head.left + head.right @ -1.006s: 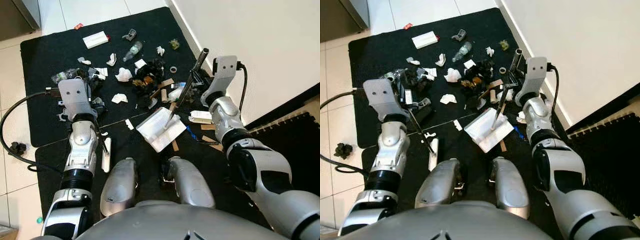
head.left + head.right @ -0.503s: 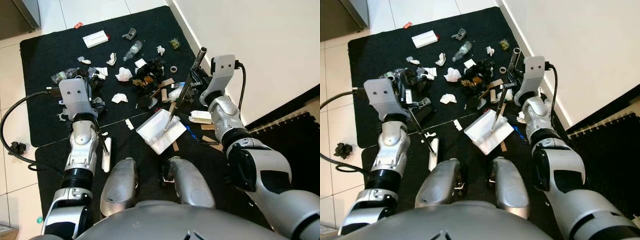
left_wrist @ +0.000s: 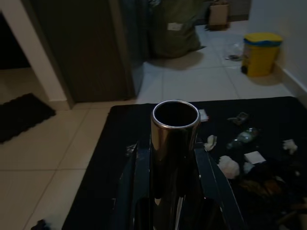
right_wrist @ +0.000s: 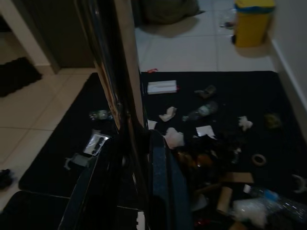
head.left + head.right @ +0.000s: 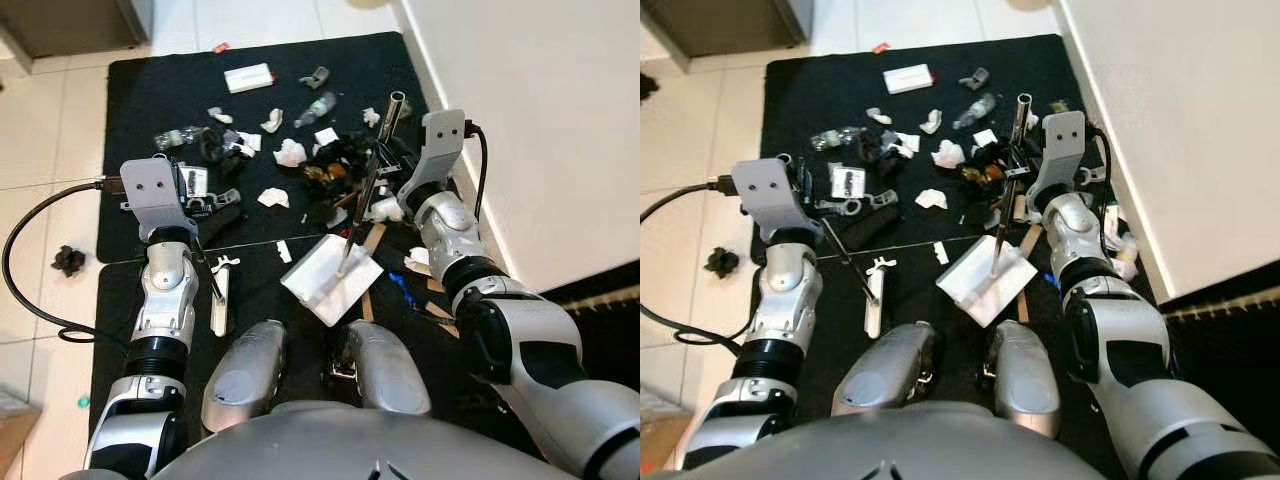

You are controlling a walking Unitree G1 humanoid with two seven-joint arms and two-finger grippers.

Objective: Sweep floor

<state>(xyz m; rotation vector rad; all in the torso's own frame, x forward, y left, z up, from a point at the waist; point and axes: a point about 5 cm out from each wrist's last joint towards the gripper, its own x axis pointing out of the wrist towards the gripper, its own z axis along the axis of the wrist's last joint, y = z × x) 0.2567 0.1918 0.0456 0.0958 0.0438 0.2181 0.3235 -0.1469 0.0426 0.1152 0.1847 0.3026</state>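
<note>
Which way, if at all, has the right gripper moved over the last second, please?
Yes. Judged against the wall, the right gripper has moved left, away from it and toward the litter pile. The handle it grips now stands more upright.

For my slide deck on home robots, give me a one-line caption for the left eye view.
Humanoid's right gripper holds a dustpan handle, its left gripper a brush, before scattered litter on a black mat.

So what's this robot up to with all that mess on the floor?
It is sweeping up litter. Its right gripper is shut on the metal handle of a white dustpan resting on the black mat. Its left gripper is shut on the long handle of a white brush whose head rests beside the robot's knee. Tissues, a bottle and scraps lie in a litter pile just beyond the dustpan.
</note>
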